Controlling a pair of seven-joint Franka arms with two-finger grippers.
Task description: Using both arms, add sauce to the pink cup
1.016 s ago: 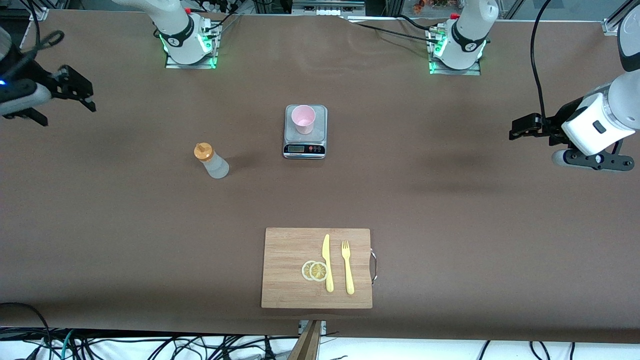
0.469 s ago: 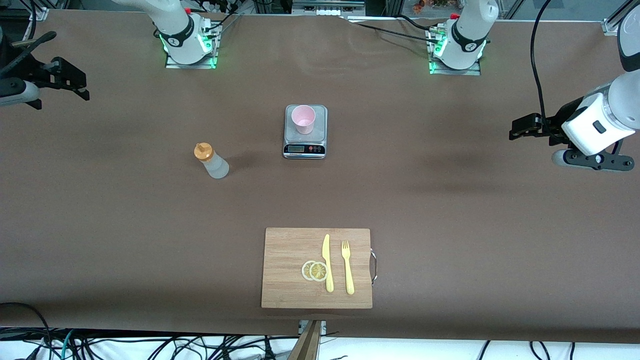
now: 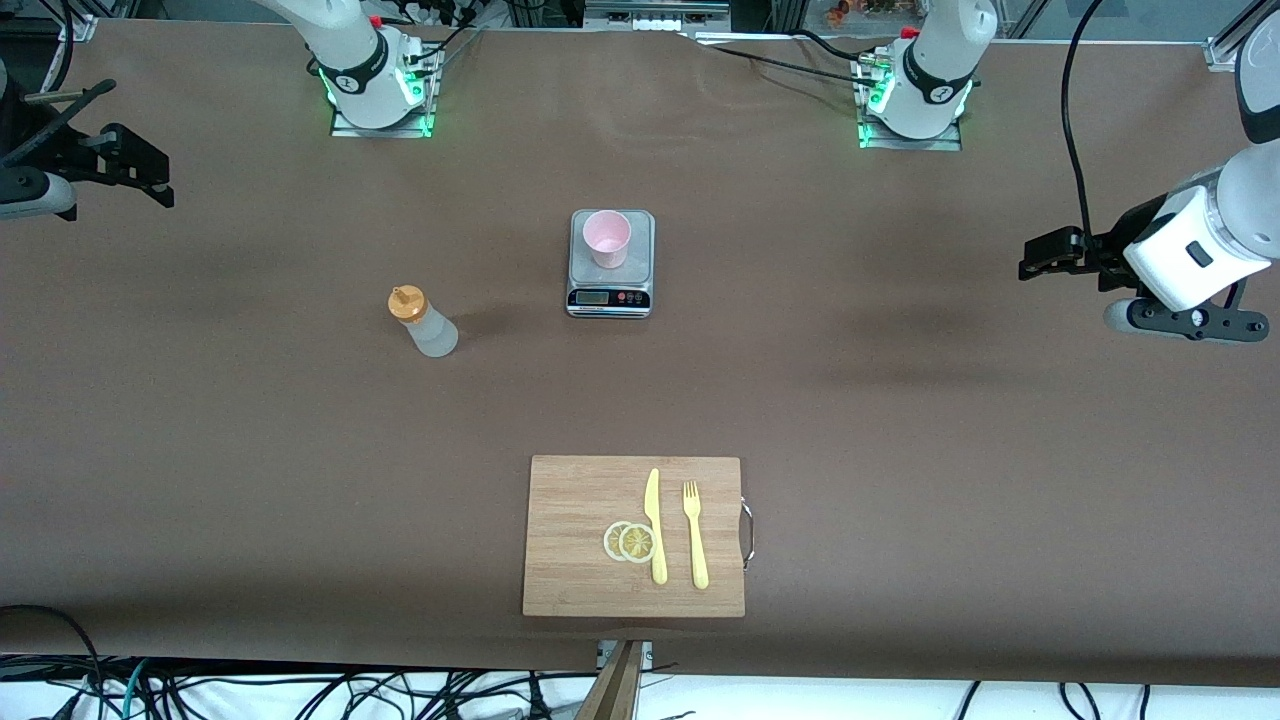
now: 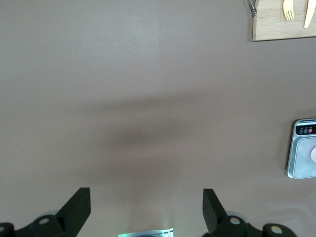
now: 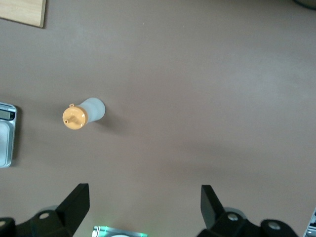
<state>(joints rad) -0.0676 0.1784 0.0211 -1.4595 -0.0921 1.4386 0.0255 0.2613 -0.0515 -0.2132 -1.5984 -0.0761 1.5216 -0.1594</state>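
The sauce (image 3: 422,322) is a frosted squeeze bottle with an orange cap, standing upright on the bare table toward the right arm's end from the scale; it also shows in the right wrist view as the sauce (image 5: 85,112). The pink cup (image 3: 607,238) stands upright on a grey scale (image 3: 611,290) mid-table. My right gripper (image 3: 148,178) hangs open and empty over the table's edge at the right arm's end, far from the bottle; its own view shows that gripper (image 5: 144,191) over bare table. My left gripper (image 3: 1040,258) waits open and empty over the left arm's end, seen close as that gripper (image 4: 146,195).
A wooden cutting board (image 3: 575,500) lies near the front edge, carrying a yellow knife (image 3: 655,525), a yellow fork (image 3: 694,535) and two lemon slices (image 3: 630,541). The scale's edge (image 4: 303,155) and a board corner (image 4: 276,24) show in the left wrist view.
The right gripper has drifted a little toward the table's edge and the robots' side. The left arm, bottle and cup have not moved.
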